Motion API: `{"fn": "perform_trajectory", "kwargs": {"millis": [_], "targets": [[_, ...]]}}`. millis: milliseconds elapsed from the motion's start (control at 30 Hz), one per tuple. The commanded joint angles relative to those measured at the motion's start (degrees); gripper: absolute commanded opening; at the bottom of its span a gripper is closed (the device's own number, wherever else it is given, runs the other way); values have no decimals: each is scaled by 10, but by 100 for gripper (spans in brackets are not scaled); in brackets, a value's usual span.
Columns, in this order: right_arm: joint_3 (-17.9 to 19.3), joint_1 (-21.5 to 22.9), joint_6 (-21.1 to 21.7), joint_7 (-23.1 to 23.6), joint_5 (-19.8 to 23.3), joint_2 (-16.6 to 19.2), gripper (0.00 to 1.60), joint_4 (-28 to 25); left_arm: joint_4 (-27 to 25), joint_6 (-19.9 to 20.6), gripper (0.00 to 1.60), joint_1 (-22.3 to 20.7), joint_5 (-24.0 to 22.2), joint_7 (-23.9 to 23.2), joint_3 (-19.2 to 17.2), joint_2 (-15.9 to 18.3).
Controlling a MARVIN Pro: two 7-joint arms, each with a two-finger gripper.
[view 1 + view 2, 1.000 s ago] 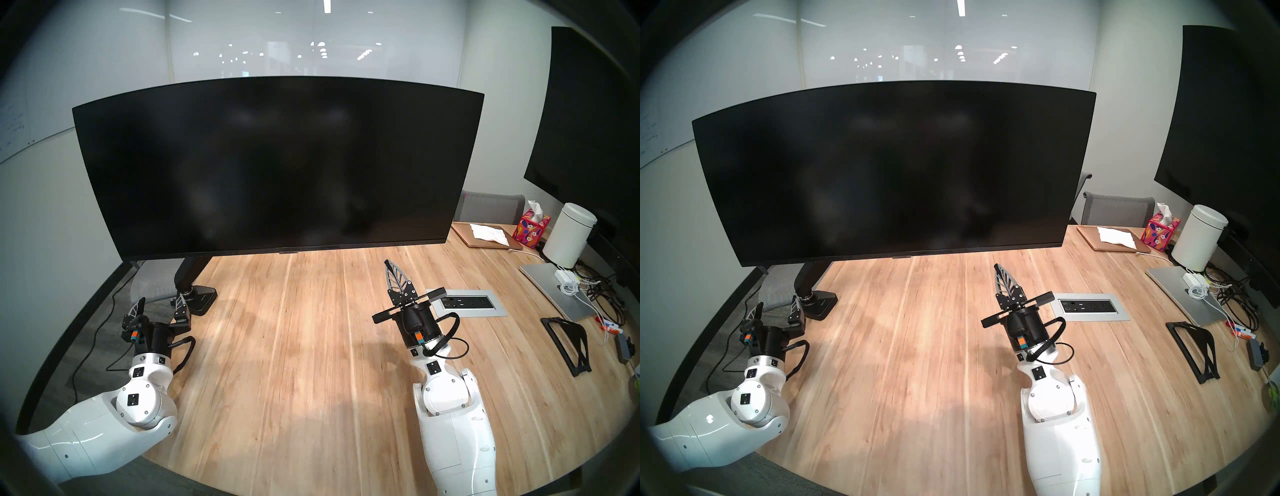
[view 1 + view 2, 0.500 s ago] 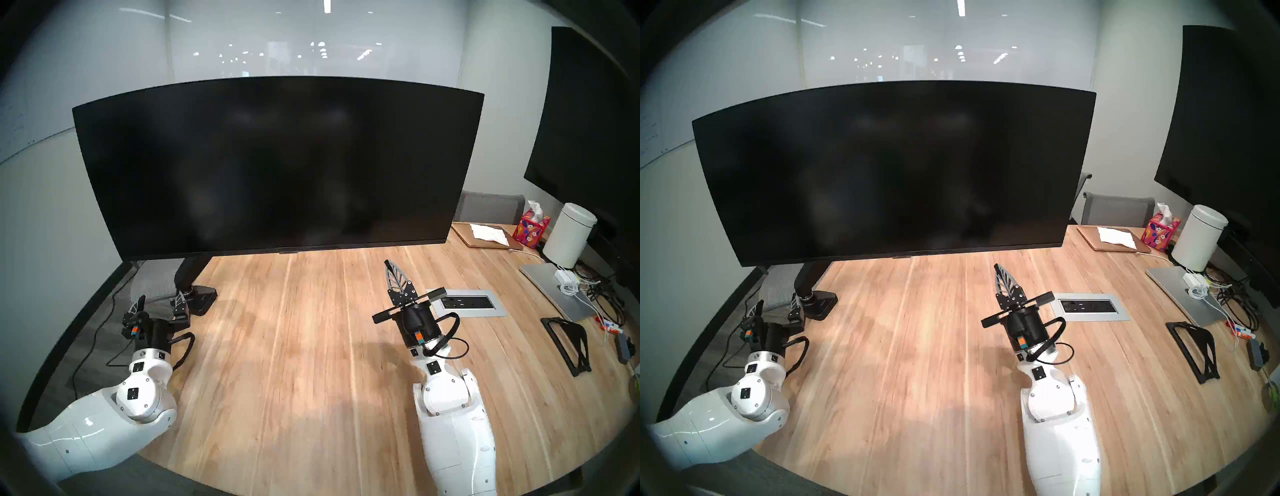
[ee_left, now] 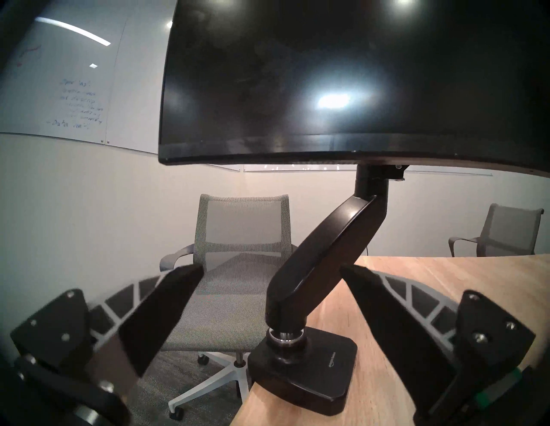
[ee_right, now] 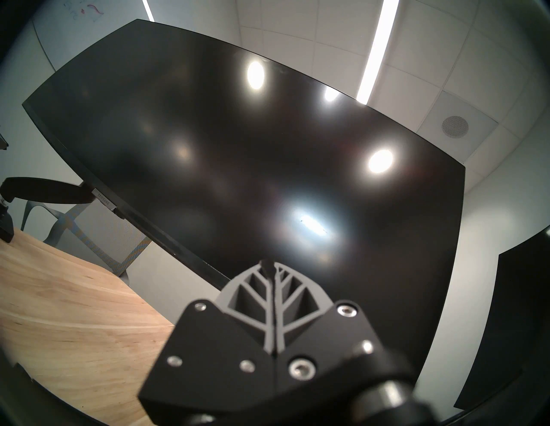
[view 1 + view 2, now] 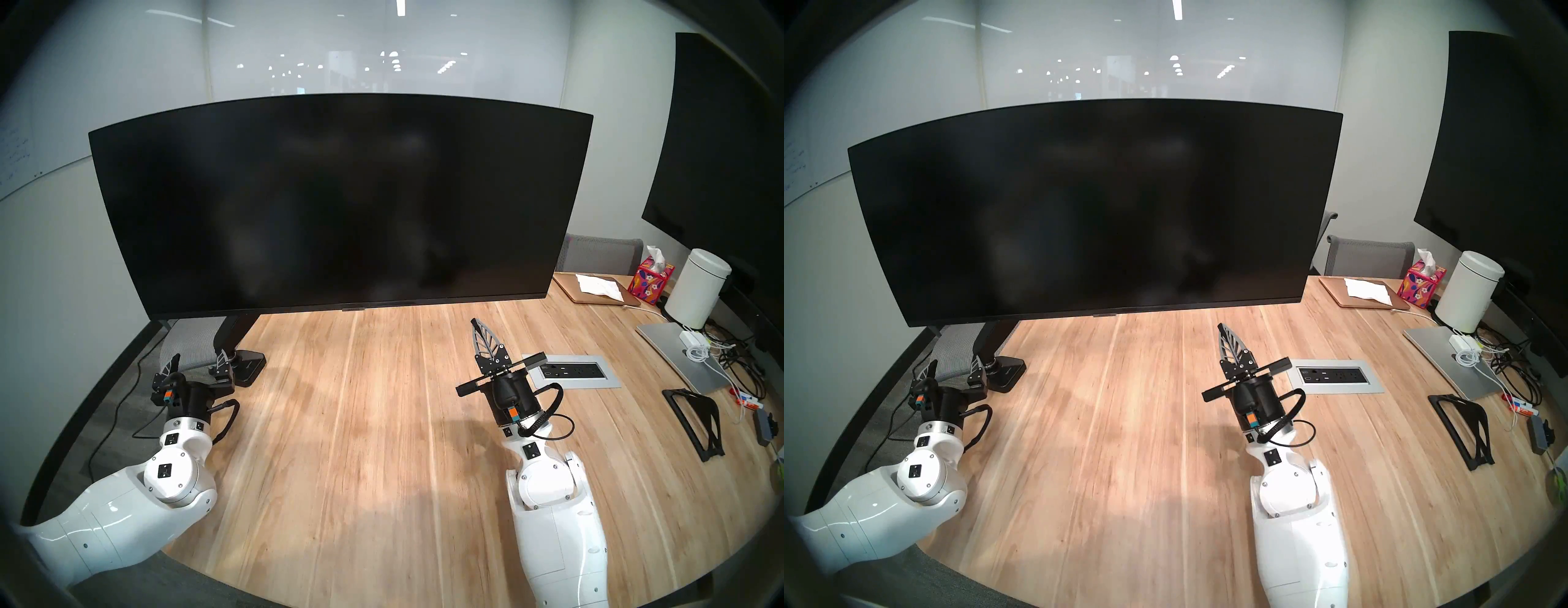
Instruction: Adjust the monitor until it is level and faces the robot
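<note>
In the head views the wide curved black monitor [image 5: 339, 204] hangs ahead of and above both claws over the pale wooden surface [image 5: 360, 424], its left end lower than its right; the left claw [image 5: 198, 365] is released and empty, the right claw [image 5: 481, 335] clenched on nothing. From the left wrist, the left claw [image 3: 269, 272] frames the monitor's black jointed arm [image 3: 321, 253], apart from it, beside a grey mesh chair [image 3: 244, 238]. From the right wrist, the right claw [image 4: 272, 285] points at the screen's lower edge [image 4: 178, 247], apart.
</note>
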Motion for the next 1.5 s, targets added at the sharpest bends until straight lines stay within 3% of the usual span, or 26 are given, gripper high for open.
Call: {"fn": "perform_trajectory", "kwargs": {"millis": [0, 933, 1467], "targets": [[-1, 5, -3, -1, 2, 0, 13, -9, 6, -1, 160, -18, 6, -3, -6, -1], [-1, 5, -3, -1, 2, 0, 13, -9, 1, -1, 160, -29, 10, -6, -15, 9], [-1, 5, -3, -1, 2, 0, 13, -9, 38, 19, 160, -78, -15, -41, -8, -9]]}}
